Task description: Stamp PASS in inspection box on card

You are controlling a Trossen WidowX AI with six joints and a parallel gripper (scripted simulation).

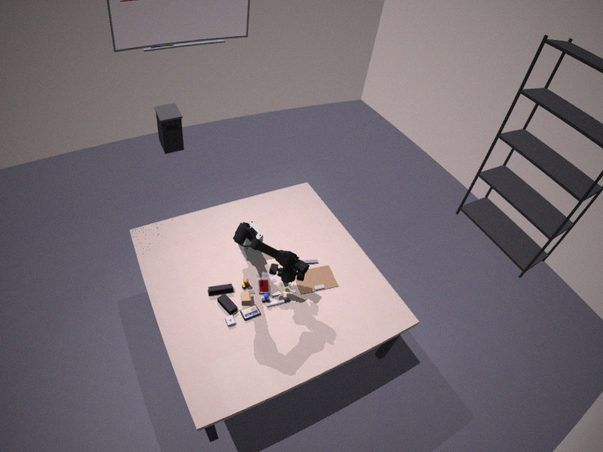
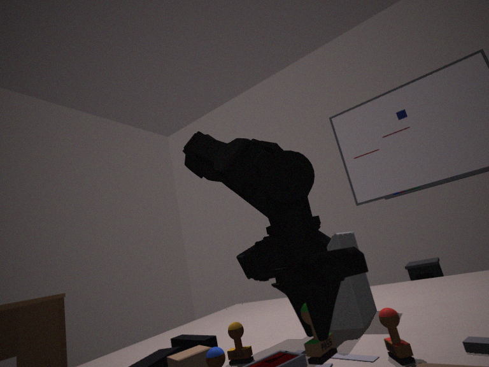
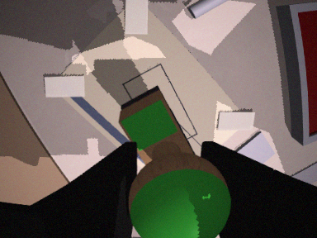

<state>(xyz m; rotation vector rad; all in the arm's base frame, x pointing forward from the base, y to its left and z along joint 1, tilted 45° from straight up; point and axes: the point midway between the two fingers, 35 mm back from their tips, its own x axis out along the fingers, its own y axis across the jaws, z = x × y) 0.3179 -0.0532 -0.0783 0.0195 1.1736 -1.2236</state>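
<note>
My gripper (image 1: 286, 281) (image 2: 317, 336) (image 3: 168, 153) is shut on the PASS stamp (image 2: 319, 348) (image 3: 149, 124), a wooden stamp with a green-topped knob and base. It holds the stamp roughly upright, low over the cream card (image 3: 186, 72). The inspection box (image 3: 178, 98) is a thin outline on the card; the stamp base overlaps its left part in the wrist view and hides it. No print shows in the visible part. Whether the base touches the card cannot be told. The red ink pad (image 1: 263, 286) (image 2: 278, 358) (image 3: 309, 62) lies in its grey tray beside the card.
White blocks (image 3: 63, 86) (image 3: 136, 16) (image 3: 236, 120) lie around the card's edges. A yellow stamp (image 1: 245, 283) (image 2: 237, 341), a blue stamp (image 1: 265, 297) (image 2: 215, 356) and a red stamp (image 2: 396, 344) stand nearby. A tan block (image 1: 246, 298), black boxes (image 1: 221, 289) and a brown board (image 1: 319, 278) also lie there.
</note>
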